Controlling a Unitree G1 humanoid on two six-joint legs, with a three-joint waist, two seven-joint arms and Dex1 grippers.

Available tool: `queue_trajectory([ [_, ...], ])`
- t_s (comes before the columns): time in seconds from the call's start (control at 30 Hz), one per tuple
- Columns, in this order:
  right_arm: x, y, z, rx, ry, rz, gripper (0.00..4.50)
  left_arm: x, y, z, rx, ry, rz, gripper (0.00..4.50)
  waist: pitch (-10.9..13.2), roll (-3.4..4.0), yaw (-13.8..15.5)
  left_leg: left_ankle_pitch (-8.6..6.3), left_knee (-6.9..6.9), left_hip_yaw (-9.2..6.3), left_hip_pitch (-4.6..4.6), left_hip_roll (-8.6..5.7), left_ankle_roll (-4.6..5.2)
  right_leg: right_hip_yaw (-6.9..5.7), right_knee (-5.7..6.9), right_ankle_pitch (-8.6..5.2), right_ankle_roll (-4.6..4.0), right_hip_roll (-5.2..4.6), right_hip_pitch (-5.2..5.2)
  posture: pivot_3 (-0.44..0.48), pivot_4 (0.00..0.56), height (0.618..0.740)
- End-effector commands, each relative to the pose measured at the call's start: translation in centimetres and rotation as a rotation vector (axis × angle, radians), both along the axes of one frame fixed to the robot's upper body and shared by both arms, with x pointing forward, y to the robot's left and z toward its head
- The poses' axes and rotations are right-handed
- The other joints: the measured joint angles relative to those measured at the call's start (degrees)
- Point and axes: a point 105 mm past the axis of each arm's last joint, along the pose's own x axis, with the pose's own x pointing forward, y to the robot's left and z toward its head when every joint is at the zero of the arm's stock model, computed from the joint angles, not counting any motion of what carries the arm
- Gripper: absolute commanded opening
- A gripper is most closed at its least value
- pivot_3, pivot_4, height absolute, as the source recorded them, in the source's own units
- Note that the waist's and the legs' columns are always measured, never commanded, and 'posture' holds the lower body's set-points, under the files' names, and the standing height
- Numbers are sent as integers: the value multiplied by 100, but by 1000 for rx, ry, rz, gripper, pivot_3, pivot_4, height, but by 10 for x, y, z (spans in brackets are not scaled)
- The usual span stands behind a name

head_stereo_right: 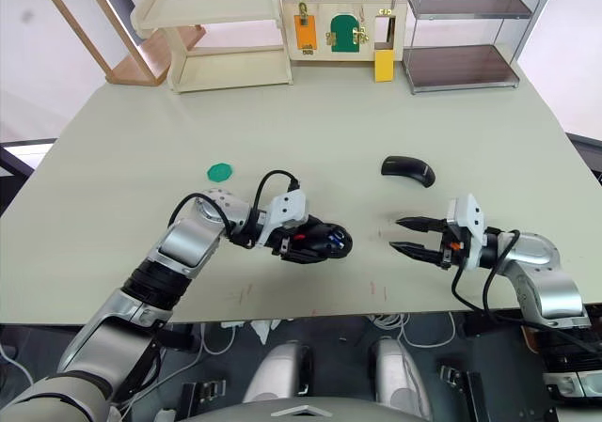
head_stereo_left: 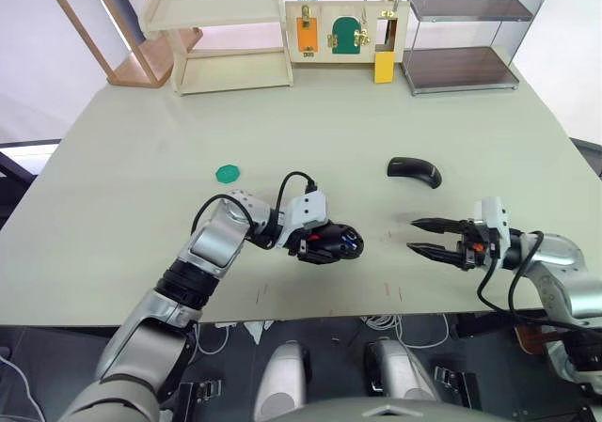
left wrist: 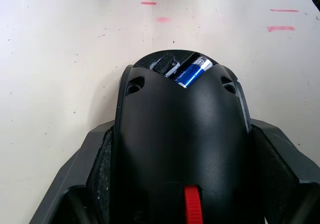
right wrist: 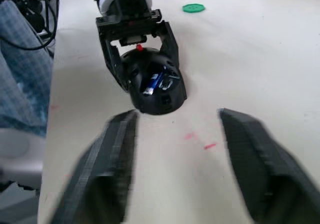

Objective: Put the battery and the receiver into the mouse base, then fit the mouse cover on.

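One battery (right wrist: pixel 153 84) lengthwise in mouse base (right wrist: pixel 156 82).

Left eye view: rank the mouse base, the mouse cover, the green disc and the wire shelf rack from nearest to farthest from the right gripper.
1. Mouse cover, just beyond the right gripper; the mouse base is nearly as close.
2. Mouse base, in the left gripper.
3. Green disc, far left.
4. Wire shelf rack, back edge of the table.

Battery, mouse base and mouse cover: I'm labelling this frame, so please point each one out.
battery (left wrist: pixel 192 70): left wrist view, on its blue side.
mouse base (left wrist: pixel 182 149): left wrist view, on its black top.
mouse cover (head_stereo_left: pixel 415 169): left eye view, on its arched back.
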Motion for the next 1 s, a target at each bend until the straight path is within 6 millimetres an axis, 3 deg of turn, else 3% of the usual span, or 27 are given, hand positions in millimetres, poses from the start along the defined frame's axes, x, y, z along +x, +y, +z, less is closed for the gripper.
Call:
queue_trajectory([
  [0.03,1,-8,9,18,-56,-11,4345,-7,18,-30,91,93,51,3007,0,0,0,0,0,0,0,0,0,0,0,0,0,0,0,0,150,740],
  [0.17,-2,-8,5,-6,-57,2,4449,-8,19,-28,84,84,49,3007,0,0,1,0,0,1,0,0,0,2,1,0,0,0,0,0,150,740],
  [0.23,-2,-8,4,-13,-61,4,4500,-8,18,-27,74,77,47,4073,0,0,0,0,0,1,0,0,0,2,1,0,0,0,0,0,150,740],
  [0.27,-3,-8,5,-10,-63,9,4500,-6,17,-26,67,70,55,4381,0,0,0,0,0,1,1,0,0,2,1,0,0,0,0,0,150,740],
  [0.6,-7,-8,4,-3,-73,33,4500,-1,18,-15,10,42,95,4381,2,3,14,1,0,2,2,-1,-2,4,2,0,0,0,0,0,150,740],
  [0.73,-9,-10,1,-23,-79,32,4500,-7,15,-1,-71,11,49,4381,12,6,-6,1,0,3,2,0,-1,6,2,0,0,0,-2,0,150,740],
  [1.0,-10,-10,0,5,-84,27,4500,-8,30,28,-211,-73,74,4381,53,12,28,1,-7,2,-7,1,-2,2,0,0,-1,-1,-7,0,150,740],
])
